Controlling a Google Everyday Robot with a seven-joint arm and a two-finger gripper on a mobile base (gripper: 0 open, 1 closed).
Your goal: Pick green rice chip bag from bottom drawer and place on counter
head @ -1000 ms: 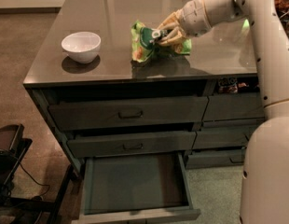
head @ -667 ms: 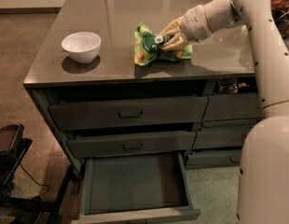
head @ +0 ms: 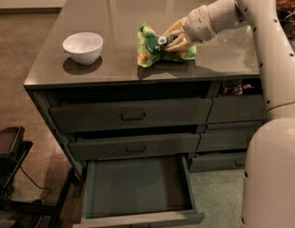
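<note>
One view takes in the whole scene, from in front of the cabinet island and above it. The bottom drawer (head: pixel 138 186) stands pulled out at floor level, and its dark floor shows nothing lying on it. Two drawers with metal pulls (head: pixel 133 115) above it are shut. Up on the glossy tabletop (head: pixel 114 13), the green rice chip bag (head: pixel 146 49) sits near the front edge, right of centre and well apart from the white bowl (head: pixel 83 46) on the left. Its lower edge looks to be resting on the surface, with a dark shadow just beneath it.

The pale arm (head: pixel 219 15) reaches in from the right, and the hand (head: pixel 167 40) is at the bag's right side, its yellowish fingers (head: pixel 175 30) opening around the foil, one above and one below.

From where I stand, the carry looks finished and the placing step is the one in hand: the bag is out of the drawer and down on the tabletop, only now being let go. The next move, I'd say, calls for parting the fingers further without dragging the crinkly foil, then drawing the hand up and back to the right so the bag stays put, short of the front edge.
</note>
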